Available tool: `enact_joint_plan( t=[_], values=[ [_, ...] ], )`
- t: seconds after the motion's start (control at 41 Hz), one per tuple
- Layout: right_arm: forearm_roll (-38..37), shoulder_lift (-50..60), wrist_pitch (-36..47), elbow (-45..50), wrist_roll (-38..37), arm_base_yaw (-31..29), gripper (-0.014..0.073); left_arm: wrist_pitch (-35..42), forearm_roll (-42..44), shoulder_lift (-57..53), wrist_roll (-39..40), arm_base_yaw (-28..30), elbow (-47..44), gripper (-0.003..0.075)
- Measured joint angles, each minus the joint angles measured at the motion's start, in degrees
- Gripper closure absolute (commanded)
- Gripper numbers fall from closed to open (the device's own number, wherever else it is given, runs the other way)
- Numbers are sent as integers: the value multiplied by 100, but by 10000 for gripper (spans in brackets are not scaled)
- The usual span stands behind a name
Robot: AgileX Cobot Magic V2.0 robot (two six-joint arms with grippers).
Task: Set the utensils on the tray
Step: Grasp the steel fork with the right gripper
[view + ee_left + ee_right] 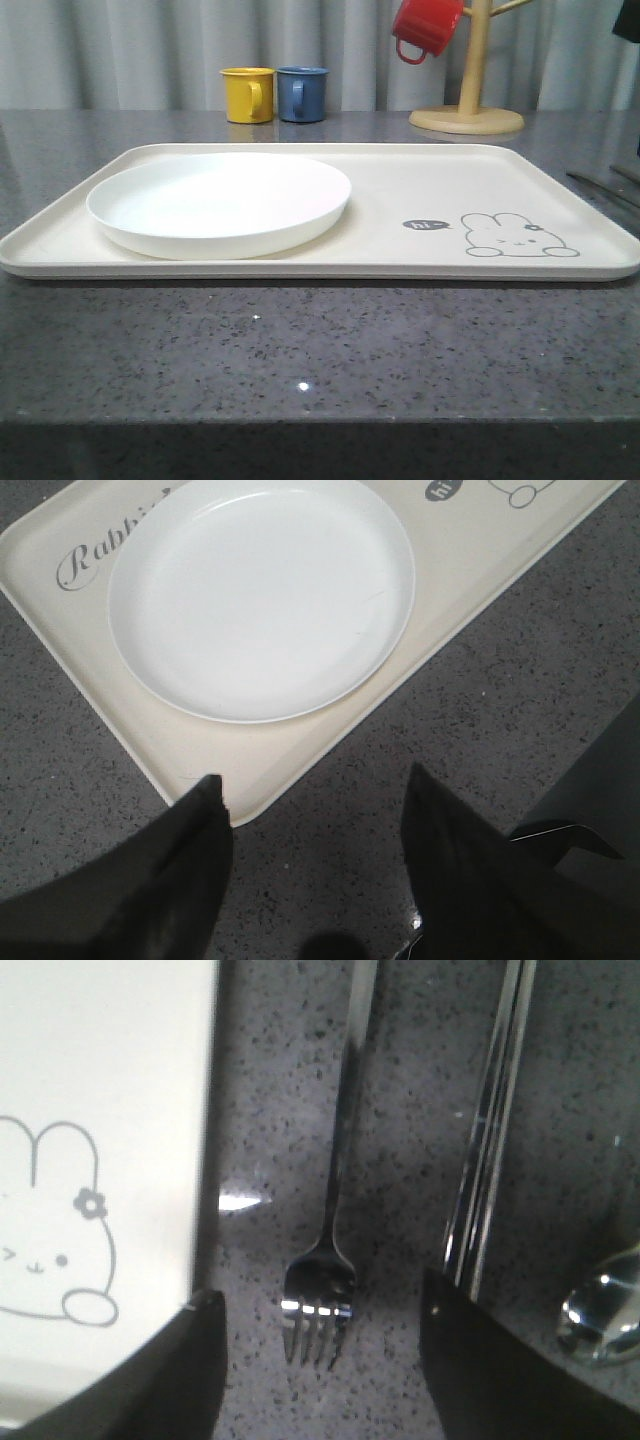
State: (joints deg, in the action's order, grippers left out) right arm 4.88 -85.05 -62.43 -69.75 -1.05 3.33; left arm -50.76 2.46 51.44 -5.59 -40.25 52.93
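**Fork lying between the open right fingers, beside the tray**

I am looking down through the right wrist camera at the shiny silver four-tined metal fork (330, 1260), which is lying flat on the speckled dark grey stone countertop (320, 350). Its long axis is running parallel to the near edge of the large cream rectangular tray with the grey rabbit drawing (100, 1080), with the tines pointing toward the camera's finger side and the handle stretching away. The fork is sitting just beside the tray, apart from it. Next to it, the pair of flat silver chopsticks (490, 1130) is lying roughly parallel, and the round bowl of the silver spoon (605, 1310) is showing beyond them.

The right gripper (325, 1360) is part open and closing, holding nothing, its dark fingers (190, 1360) straddling the tines. The left gripper (315, 820) is also hanging part open and empty over the tray's corner.

The round shallow white plate (220, 200) is resting on the tray's left half. The fork is gleaming, with bright highlights across the tines.
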Motion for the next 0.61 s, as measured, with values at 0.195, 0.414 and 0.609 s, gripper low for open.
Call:
enact_joint_plan(
  t=[0.195, 0.414, 0.609],
  values=[
    [0, -551, 0, -331, 12, 0, 223, 0, 0, 0, 0, 0, 0, 353],
    [0, -1075, 34, -530, 12, 0, 223, 0, 0, 0, 0, 0, 0, 353],
    [-36, -1292, 57, -581, 12, 0, 363, 0, 0, 0, 0, 0, 0, 353]
  ],
)
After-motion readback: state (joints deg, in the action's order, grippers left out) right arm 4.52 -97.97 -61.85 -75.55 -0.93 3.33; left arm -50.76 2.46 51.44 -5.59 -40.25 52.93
